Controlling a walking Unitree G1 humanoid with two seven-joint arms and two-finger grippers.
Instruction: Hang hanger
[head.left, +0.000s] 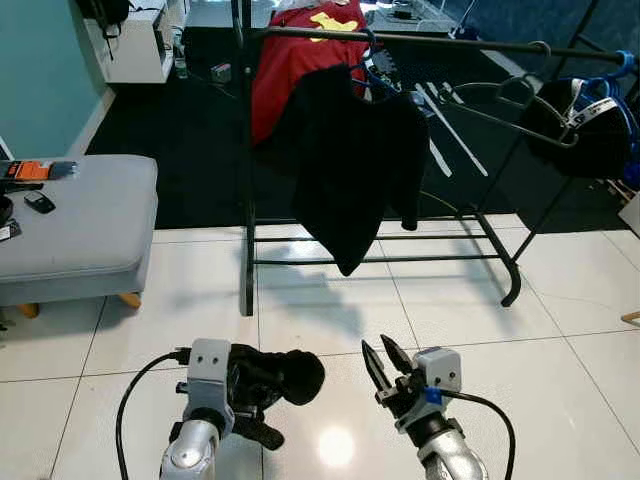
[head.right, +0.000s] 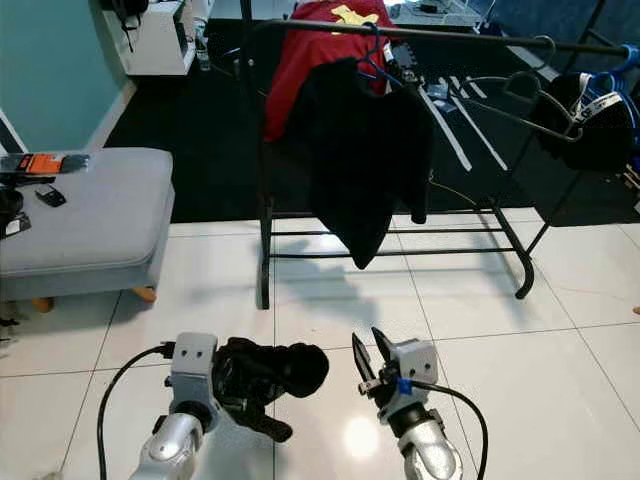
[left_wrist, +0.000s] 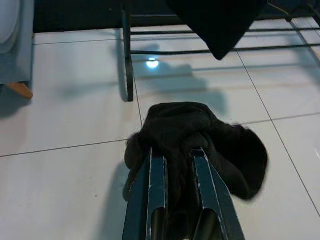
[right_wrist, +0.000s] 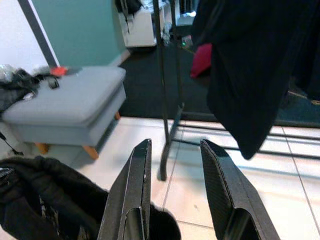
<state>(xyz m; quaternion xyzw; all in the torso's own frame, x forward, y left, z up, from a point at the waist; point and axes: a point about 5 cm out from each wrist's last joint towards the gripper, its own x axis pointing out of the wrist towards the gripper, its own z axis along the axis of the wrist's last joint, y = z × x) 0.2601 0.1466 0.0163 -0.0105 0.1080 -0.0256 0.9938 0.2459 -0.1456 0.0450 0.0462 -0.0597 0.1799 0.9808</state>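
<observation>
Hanger (head.left: 520, 100): grey wire, hooked on the rack rail (head.left: 450, 42), upper right, tilted; lower bar partly lost against dark carpet. Black shirt (head.left: 350, 160) on a blue hanger (head.left: 372, 62), its frame mostly hidden by cloth. Red garment (head.left: 290, 60) behind. Left gripper (left_wrist: 177, 165): low over white tiles, fingers pinching a bunched dark cloth (head.left: 280, 375). Right gripper (right_wrist: 175, 170): beside it, fingers spread, empty. Grey ottoman (head.left: 80, 220), cut off at left.

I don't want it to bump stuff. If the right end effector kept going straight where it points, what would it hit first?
Probably the black garment hanging on the clothes rack, or the rack's upright post. The right end effector is open and empty; depth is hard to judge.
</observation>
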